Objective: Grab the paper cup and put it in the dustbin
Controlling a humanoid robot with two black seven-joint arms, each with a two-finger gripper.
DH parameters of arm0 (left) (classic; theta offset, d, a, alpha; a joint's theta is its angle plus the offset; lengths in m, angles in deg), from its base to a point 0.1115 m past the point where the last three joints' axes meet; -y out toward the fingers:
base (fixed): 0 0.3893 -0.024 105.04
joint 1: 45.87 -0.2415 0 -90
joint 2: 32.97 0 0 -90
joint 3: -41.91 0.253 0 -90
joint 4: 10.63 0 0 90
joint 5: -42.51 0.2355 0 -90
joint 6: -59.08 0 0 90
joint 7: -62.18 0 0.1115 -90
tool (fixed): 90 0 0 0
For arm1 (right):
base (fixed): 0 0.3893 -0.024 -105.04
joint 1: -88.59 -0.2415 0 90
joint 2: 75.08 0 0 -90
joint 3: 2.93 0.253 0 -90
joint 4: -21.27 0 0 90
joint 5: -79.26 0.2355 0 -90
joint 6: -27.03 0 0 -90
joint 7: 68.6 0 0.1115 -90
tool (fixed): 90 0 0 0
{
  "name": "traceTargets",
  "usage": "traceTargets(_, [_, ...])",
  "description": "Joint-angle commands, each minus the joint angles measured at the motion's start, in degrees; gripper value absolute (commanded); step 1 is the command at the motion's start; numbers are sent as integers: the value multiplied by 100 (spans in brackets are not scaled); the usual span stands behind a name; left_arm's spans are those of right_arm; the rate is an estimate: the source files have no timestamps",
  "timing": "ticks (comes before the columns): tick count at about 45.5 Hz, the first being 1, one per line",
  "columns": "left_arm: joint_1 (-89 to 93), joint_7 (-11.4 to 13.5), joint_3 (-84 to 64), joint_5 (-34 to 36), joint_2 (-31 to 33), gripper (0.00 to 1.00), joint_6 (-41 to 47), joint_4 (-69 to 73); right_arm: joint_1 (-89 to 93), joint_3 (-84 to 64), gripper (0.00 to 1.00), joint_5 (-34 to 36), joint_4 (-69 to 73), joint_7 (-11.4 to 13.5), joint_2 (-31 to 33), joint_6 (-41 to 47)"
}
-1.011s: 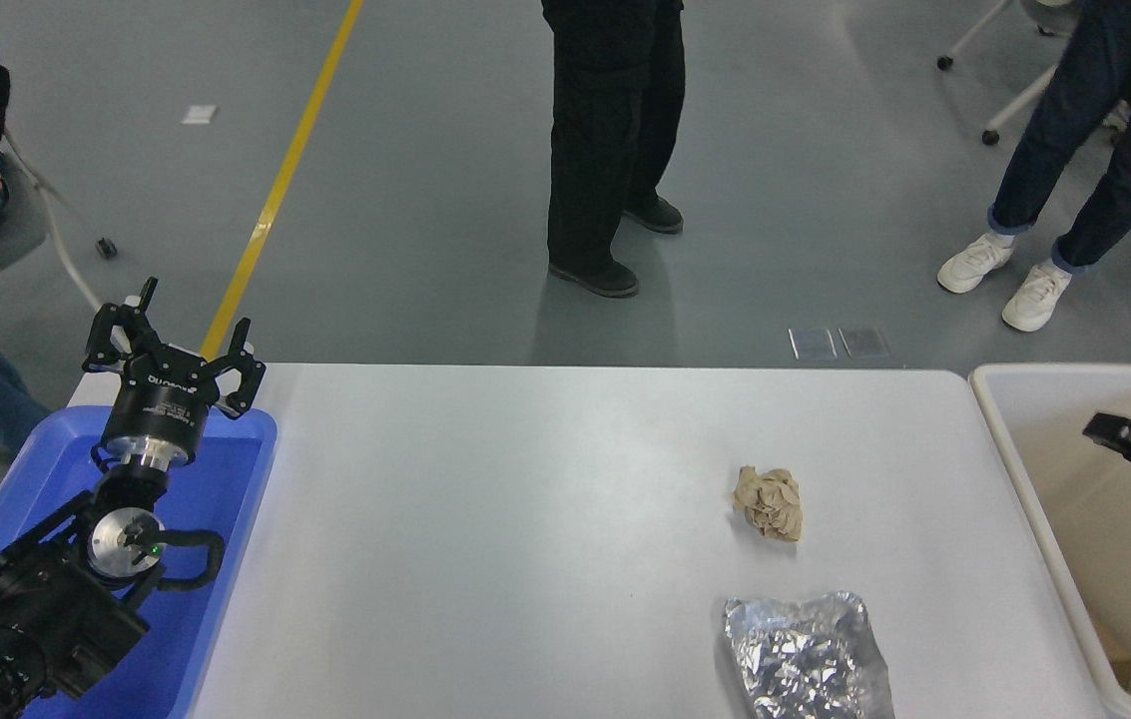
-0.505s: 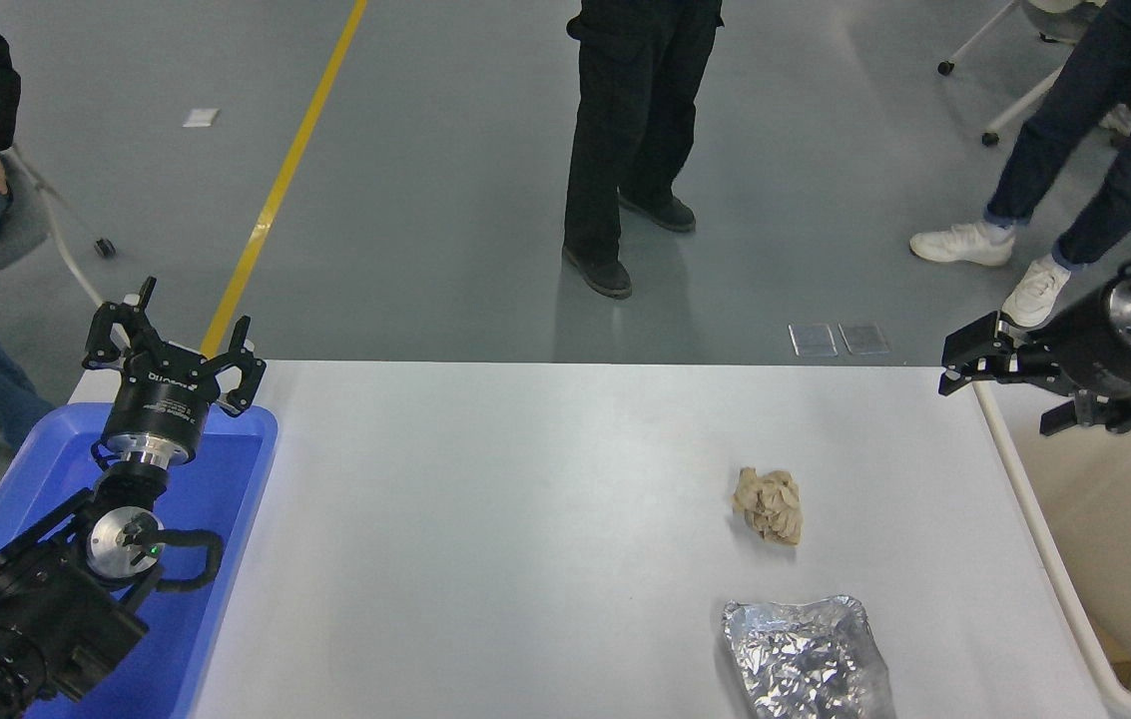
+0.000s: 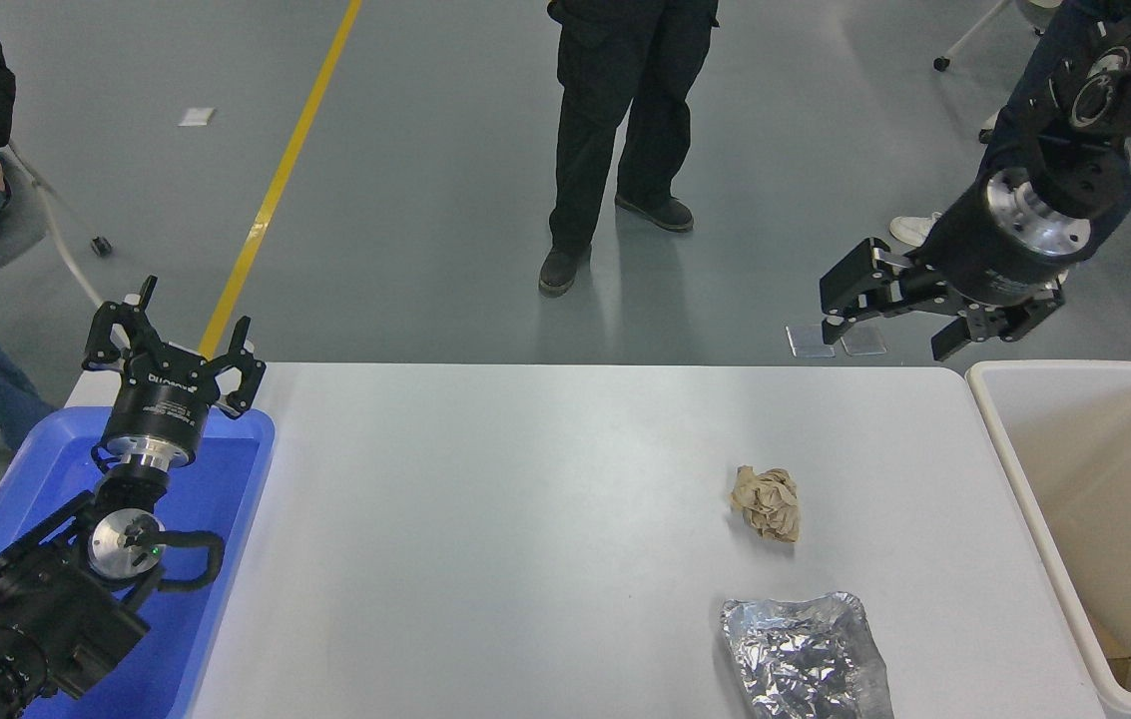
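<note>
The paper cup is out of view. The cream-white dustbin (image 3: 996,419) stands at the table's right edge, its beige inside partly visible. My right gripper (image 3: 889,322) is open and empty, raised high above the table's far right corner, to the left of the dustbin. My left gripper (image 3: 171,335) is open and parked at the lower left, above the blue tray.
A crumpled brown paper ball (image 3: 768,502) lies right of the table's middle. A crinkled silver foil tray (image 3: 805,656) lies at the front edge. A blue plastic tray (image 3: 226,499) sits at the left. People stand and sit beyond the table's far side.
My right gripper has risen out of the dustbin and swung up and to the left, empty. The left arm has not moved.
</note>
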Motion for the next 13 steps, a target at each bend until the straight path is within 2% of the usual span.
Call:
traceTargets(1, [0,0,6,0,0,98,2,-4,-48,-31,100,-1,-18,8,-453,41])
traceTargets(13, [0,-9,6,0,0,98,2,-4,-83,-5,100,8,-35,8,-453,41])
